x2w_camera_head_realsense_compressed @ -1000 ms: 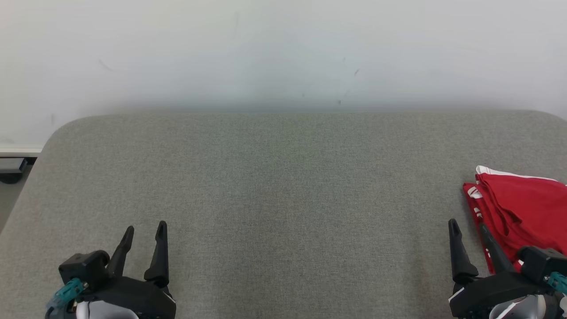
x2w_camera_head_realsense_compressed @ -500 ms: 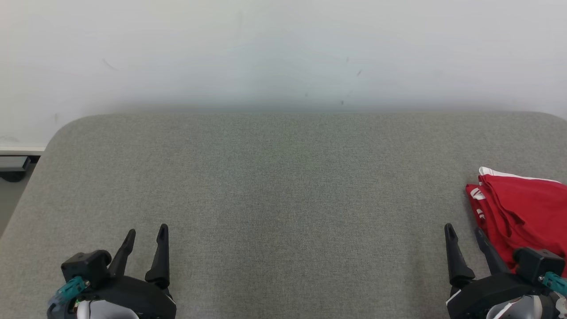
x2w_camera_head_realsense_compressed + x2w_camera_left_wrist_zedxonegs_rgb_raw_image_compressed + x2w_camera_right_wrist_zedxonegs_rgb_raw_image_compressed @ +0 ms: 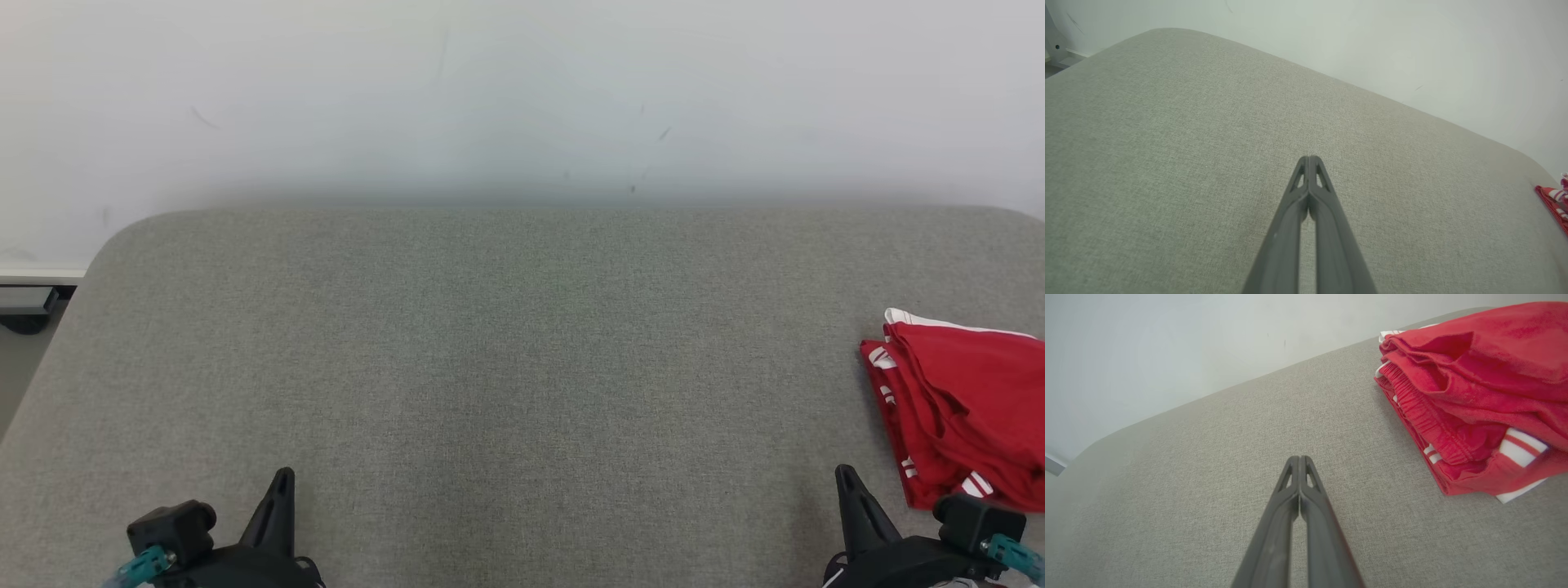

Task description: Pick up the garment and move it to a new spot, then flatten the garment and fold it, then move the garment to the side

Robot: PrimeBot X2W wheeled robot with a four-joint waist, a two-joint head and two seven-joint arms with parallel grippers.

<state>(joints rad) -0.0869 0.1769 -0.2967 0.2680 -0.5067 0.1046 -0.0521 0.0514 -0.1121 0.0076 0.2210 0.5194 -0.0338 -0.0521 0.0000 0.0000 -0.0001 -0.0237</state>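
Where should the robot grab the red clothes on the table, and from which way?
Probably the ribbed elastic edge of the red clothes, facing the middle of the table. The folded layers stack there into a thick lip, so one finger could slip under it. The right gripper, shut now, sits beside that edge and would come in from the robot's left after opening.

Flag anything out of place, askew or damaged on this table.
Nothing is spilled or damaged. The red garment sits at the table's right edge, loosely folded, layers uneven, white trim poking out. The wall behind carries a few faint scuffs.
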